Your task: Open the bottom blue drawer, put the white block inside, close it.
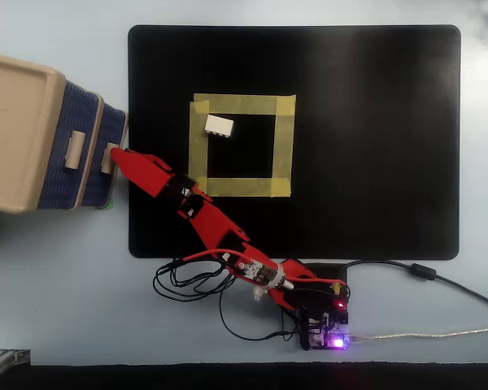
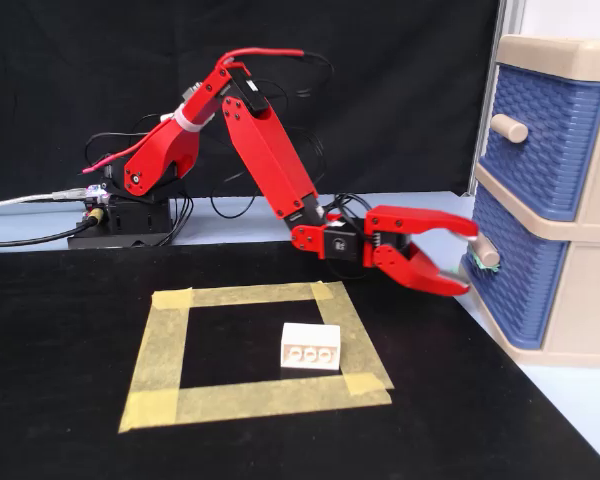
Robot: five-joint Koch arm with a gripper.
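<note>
From the overhead view I see my red arm stretched diagonally from its base at the lower edge toward the beige cabinet (image 1: 20,134) on the left, with the gripper (image 1: 118,154) right at the small beige handle (image 1: 108,158) of the bottom blue drawer (image 1: 106,166); from this angle only one jaw outline shows and I cannot judge its spread. The drawer sits pushed in, its front only slightly proud of the blue drawer above it (image 1: 71,146). The white block (image 1: 220,125) lies in the upper left corner of the yellow tape square (image 1: 283,146) on the black mat (image 1: 374,138), well apart from the gripper. In the fixed view the gripper (image 2: 463,258) has its jaws spread wide, one above and one below, empty, with the tips at the handle (image 2: 484,250) of the bottom blue drawer (image 2: 520,285); whether they touch it I cannot tell. The white block (image 2: 310,346) rests hollow underside facing the camera inside the tape square (image 2: 160,360), near its right side.
</note>
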